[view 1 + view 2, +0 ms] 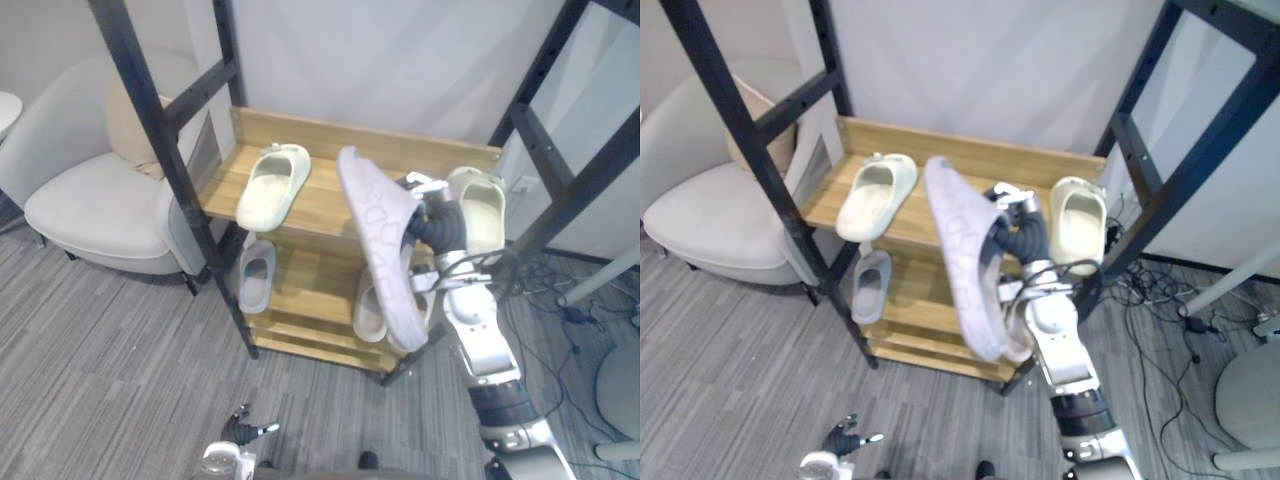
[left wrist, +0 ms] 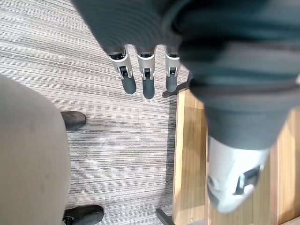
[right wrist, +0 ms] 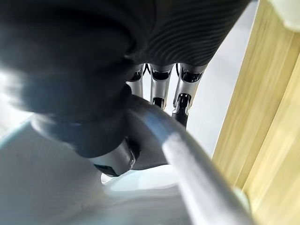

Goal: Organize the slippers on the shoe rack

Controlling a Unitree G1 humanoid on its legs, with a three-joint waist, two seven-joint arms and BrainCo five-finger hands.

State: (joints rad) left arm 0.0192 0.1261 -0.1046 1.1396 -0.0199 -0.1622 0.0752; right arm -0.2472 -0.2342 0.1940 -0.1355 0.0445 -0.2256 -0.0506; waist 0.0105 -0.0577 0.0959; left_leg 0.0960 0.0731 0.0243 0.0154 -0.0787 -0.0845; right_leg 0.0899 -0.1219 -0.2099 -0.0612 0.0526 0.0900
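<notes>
Right hand (image 1: pixel 436 218): raised in front of the shoe rack (image 1: pixel 325 205), clenched on the held slipper (image 1: pixel 385 250).
- The right wrist view adds what the eye views lack: the fingers (image 3: pixel 183 101) are curled over the slipper's rim. The thumb's silver segment sticks out of the dark cover.
- Held slipper: pale grey-lilac, standing nearly on end, patterned sole toward the head camera. Its upper side faces away. Cannot tell which end is the toe. It is in the air and rests on no shelf.

Around it:
- A pale slipper (image 1: pixel 368 310) on the lower shelf is largely covered by the held one.
- The right cream slipper (image 1: pixel 482 205) lies at the right end of the top shelf, partly behind the hand.
- The left cream slipper (image 1: pixel 272 185) lies on the left part of the top shelf, in full view.
- The lower grey slipper (image 1: pixel 257 275) lies on the lower shelf, left side, just beside the black frame post (image 1: pixel 150 110).

Left hand (image 1: pixel 240 432): low, cut off at the eye view's edge. The left wrist view shows its fingers (image 2: pixel 147 82) straight and holding nothing, over the grey carpet floor (image 2: pixel 117 136).

An armchair (image 1: pixel 90 190) stands to the left of the rack.
</notes>
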